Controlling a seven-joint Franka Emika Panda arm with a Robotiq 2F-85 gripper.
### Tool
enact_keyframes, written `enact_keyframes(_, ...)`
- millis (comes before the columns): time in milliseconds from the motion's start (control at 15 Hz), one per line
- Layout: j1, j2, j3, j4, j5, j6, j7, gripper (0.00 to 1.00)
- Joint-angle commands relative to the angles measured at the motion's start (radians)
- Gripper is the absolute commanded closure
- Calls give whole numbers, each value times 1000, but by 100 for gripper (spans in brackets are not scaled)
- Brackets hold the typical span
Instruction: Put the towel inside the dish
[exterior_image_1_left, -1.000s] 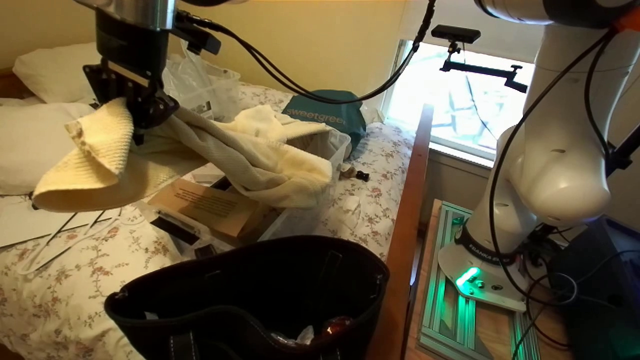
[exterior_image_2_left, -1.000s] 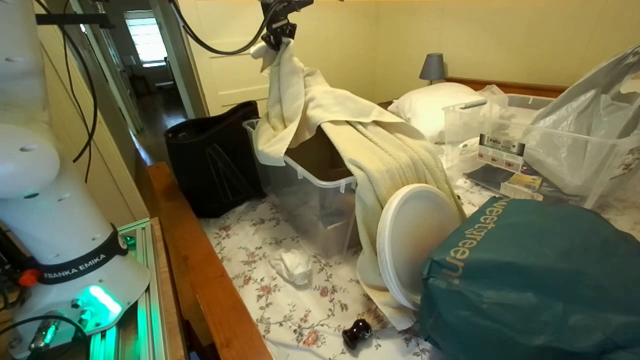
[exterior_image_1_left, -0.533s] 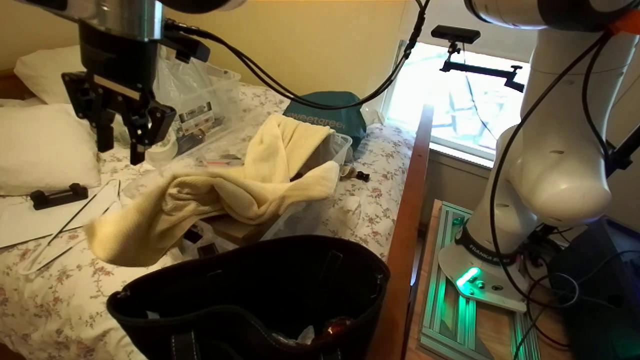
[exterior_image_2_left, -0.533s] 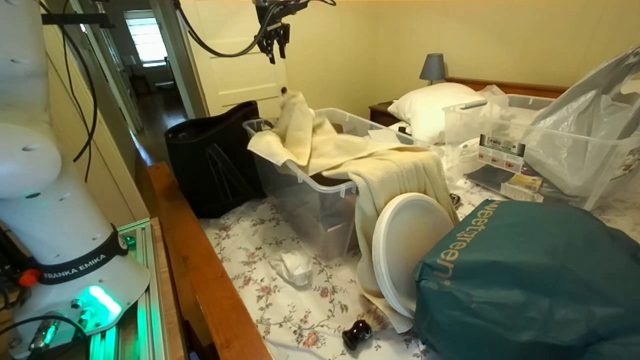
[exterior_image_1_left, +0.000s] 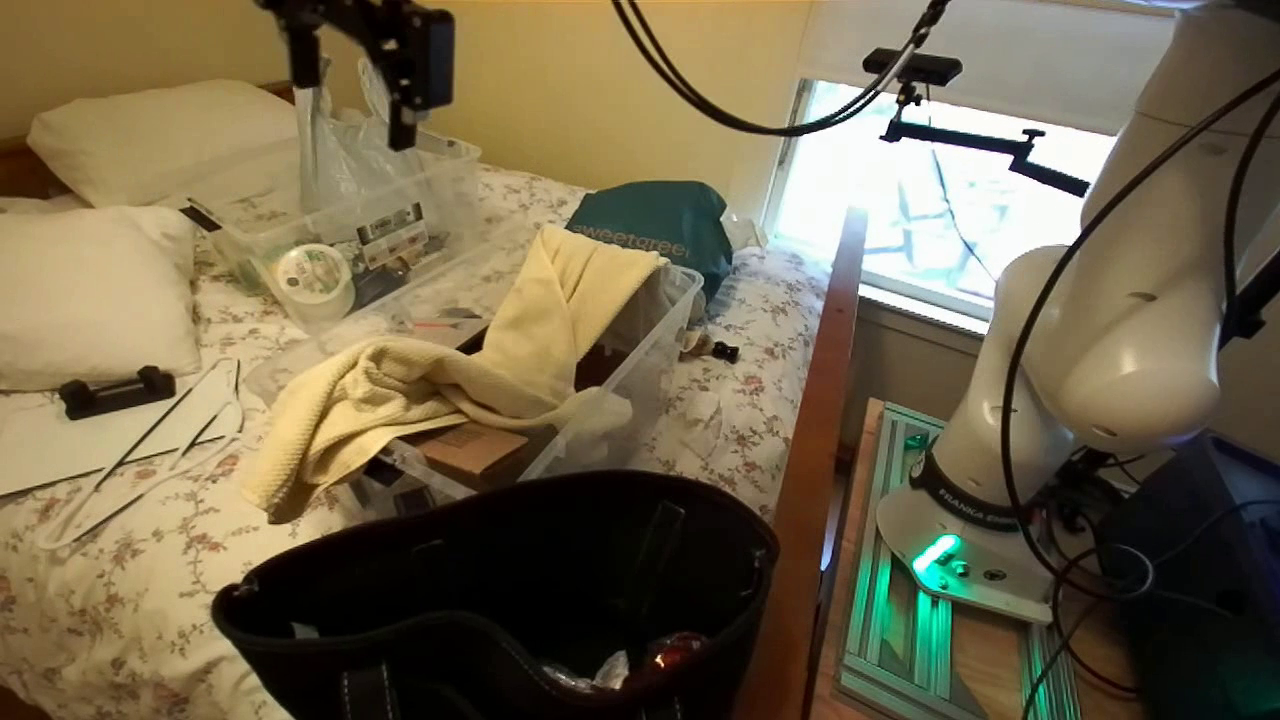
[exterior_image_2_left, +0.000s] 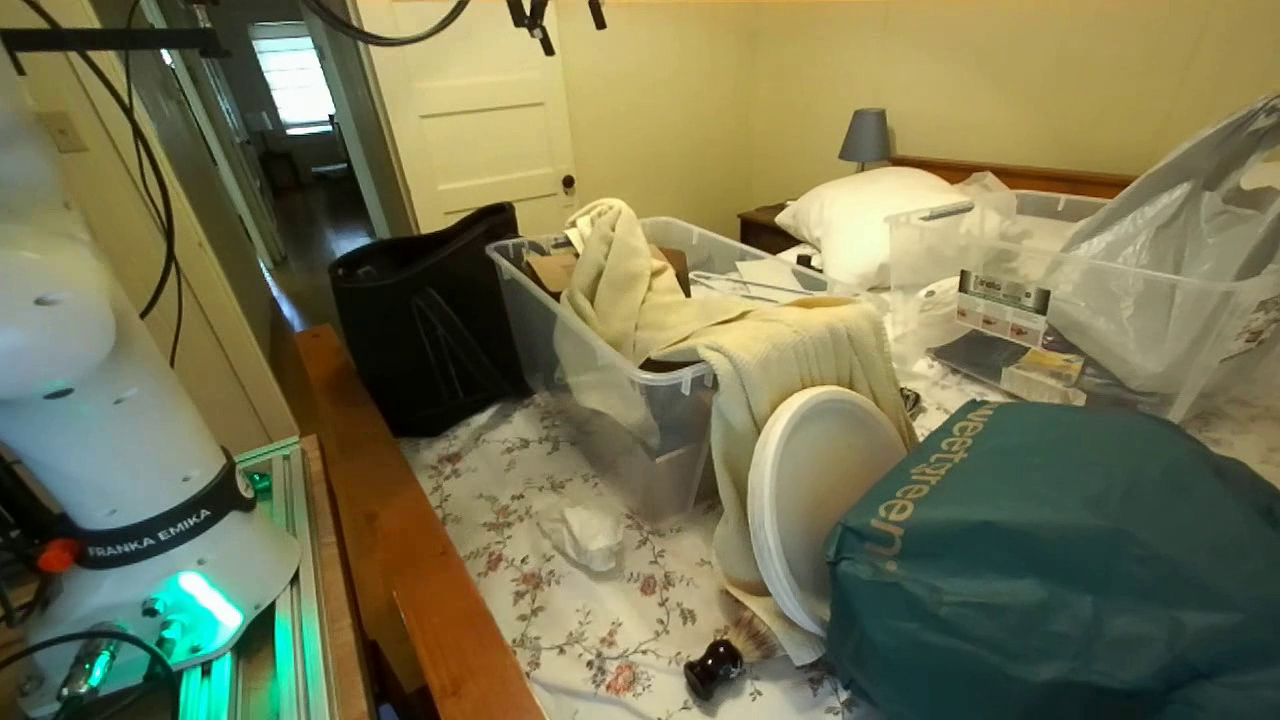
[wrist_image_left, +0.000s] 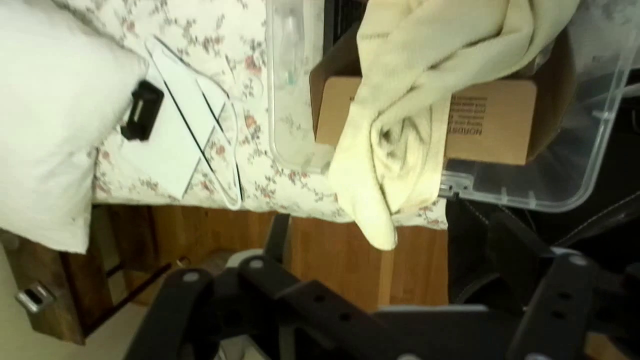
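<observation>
Towel (exterior_image_1_left: 385, 385) lies across the clear box (exterior_image_1_left: 660, 368). High up, the gripper (exterior_image_1_left: 354, 113) has jaws wide apart, holding nothing.

Pale yellow walls (exterior_image_2_left: 660, 120) adjoin a white panelled door (exterior_image_2_left: 485, 140); a grey-shaded lamp (exterior_image_2_left: 864, 135) stands near a wooden headboard (exterior_image_2_left: 1010, 172). Daylight glares through a window (exterior_image_1_left: 900, 230) below a partly lowered shade (exterior_image_1_left: 1020, 60). The wrist view shows wooden floorboards (wrist_image_left: 330, 265).

Arm (exterior_image_1_left: 1110, 340): white, rounded. Band (exterior_image_2_left: 150, 538): black, lettered FRANKA EMIKA. Lamp (exterior_image_2_left: 208, 603): lit green. Cables (exterior_image_2_left: 385, 40): black. Gripper (wrist_image_left: 390, 222): black; screws (wrist_image_left: 256, 263) grey.
</observation>
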Motion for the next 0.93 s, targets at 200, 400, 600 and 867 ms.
enact_keyframes(200, -42, -110, -40, -84, -72, -76, 96, 0)
enact_keyframes(400, -44, -129, -43, -108, -78, -79, 121, 0)
enact_keyframes(600, -76, -135, -71, -117, -113, -88, 189, 0)
enact_keyframes(867, -163, -185, -165, -196, -122, -47, 259, 0)
